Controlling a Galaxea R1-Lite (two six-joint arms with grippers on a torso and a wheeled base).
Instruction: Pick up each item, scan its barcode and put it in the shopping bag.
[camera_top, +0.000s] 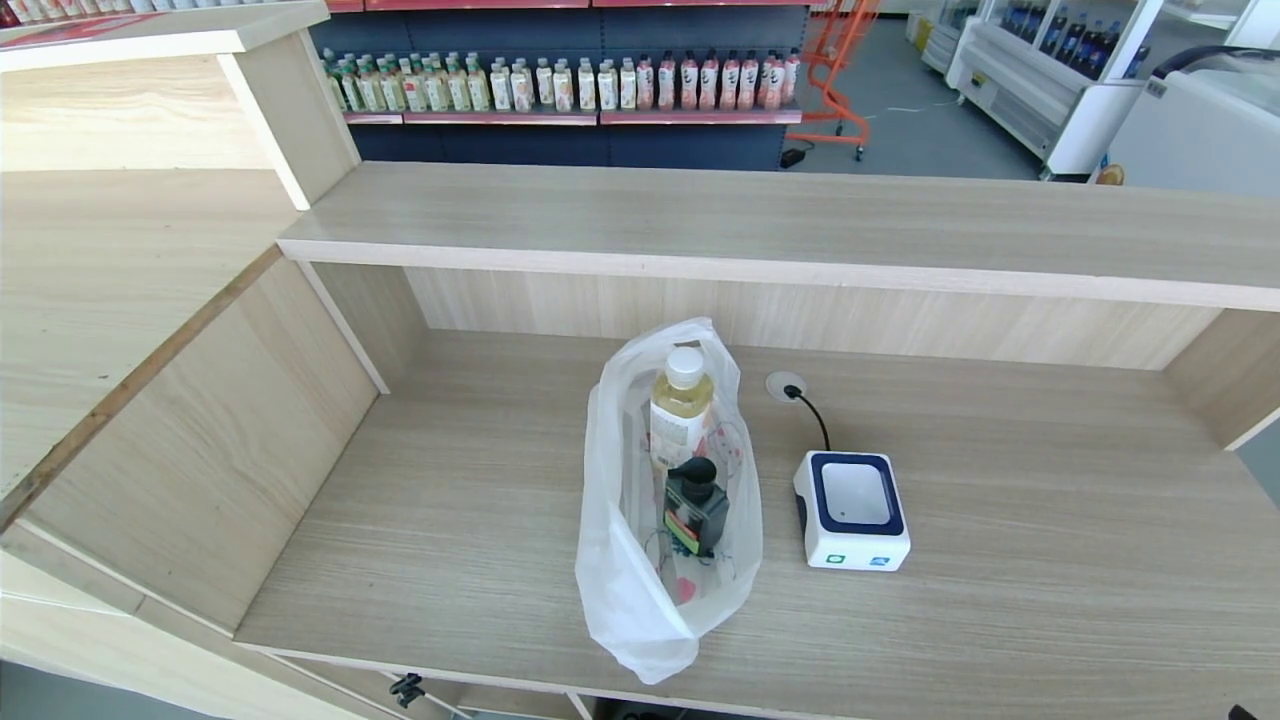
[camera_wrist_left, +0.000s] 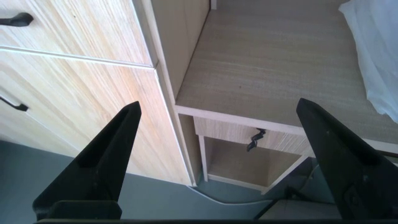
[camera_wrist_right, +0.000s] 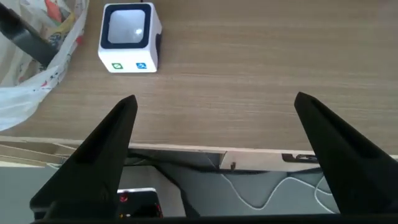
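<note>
A white plastic shopping bag (camera_top: 640, 590) lies open on the wooden counter (camera_top: 1000, 560). Inside it are a bottle of yellow drink with a white cap (camera_top: 682, 405) and a dark pump bottle (camera_top: 695, 507). To the bag's right sits the white barcode scanner (camera_top: 851, 509) with a blue-framed window, also seen as the scanner (camera_wrist_right: 129, 37) in the right wrist view, beside the bag's edge (camera_wrist_right: 31, 81). My left gripper (camera_wrist_left: 221, 146) hangs open above the counter's front left corner, with the bag (camera_wrist_left: 376, 56) at the far side. My right gripper (camera_wrist_right: 214, 140) is open over the counter's front edge, holding nothing.
A raised shelf (camera_top: 780, 225) runs along the back of the counter, with side panels left and right. The scanner's black cable (camera_top: 812, 412) goes into a round grommet (camera_top: 785, 384). Cables (camera_wrist_right: 273, 190) hang under the counter. A drawer front (camera_wrist_left: 249, 134) sits below the counter edge.
</note>
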